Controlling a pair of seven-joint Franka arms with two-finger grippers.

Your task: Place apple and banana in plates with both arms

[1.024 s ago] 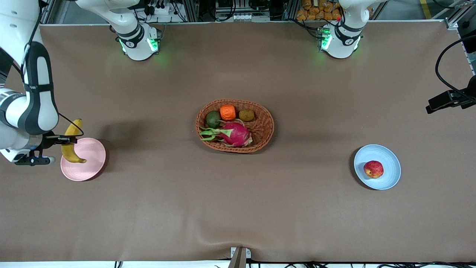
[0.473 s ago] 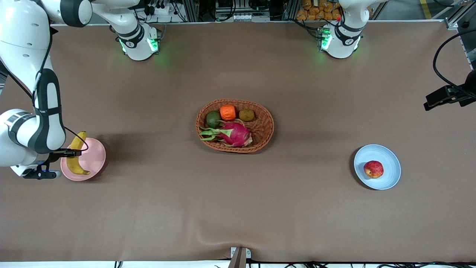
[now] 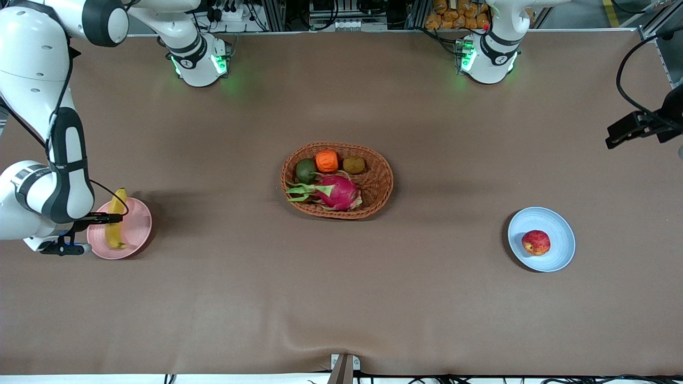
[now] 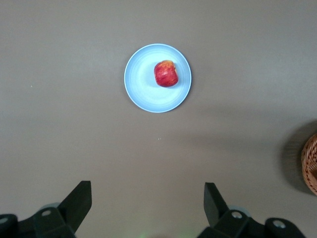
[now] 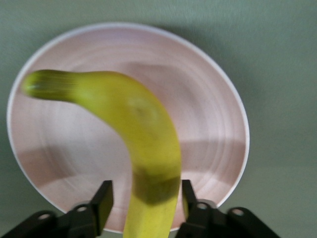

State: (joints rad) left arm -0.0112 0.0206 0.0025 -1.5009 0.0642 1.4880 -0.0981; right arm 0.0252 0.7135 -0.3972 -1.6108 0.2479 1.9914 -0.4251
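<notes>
The banana (image 3: 118, 201) lies on the pale pink plate (image 3: 137, 230) at the right arm's end of the table. My right gripper (image 3: 109, 218) is low over that plate, its fingers parted on either side of the banana (image 5: 143, 144), with a gap showing on one side; the pink plate (image 5: 208, 119) fills the right wrist view. The red apple (image 3: 535, 242) rests on the pale blue plate (image 3: 560, 224) at the left arm's end. My left gripper (image 4: 148, 198) is open and empty, high over the table, looking down on the apple (image 4: 166, 73) and blue plate (image 4: 143, 94). It also shows in the front view (image 3: 613, 140).
A woven basket (image 3: 380, 186) in the middle of the table holds a magenta dragon fruit (image 3: 339, 192), an orange ribbed fruit (image 3: 326, 160), a green fruit (image 3: 306, 170) and a brown one (image 3: 353, 165). The basket's edge shows in the left wrist view (image 4: 311, 166).
My right gripper has come down with the banana onto the pink plate and its fingers have parted. The banana has turned and settled. The left gripper has drifted slightly away from the blue plate.
</notes>
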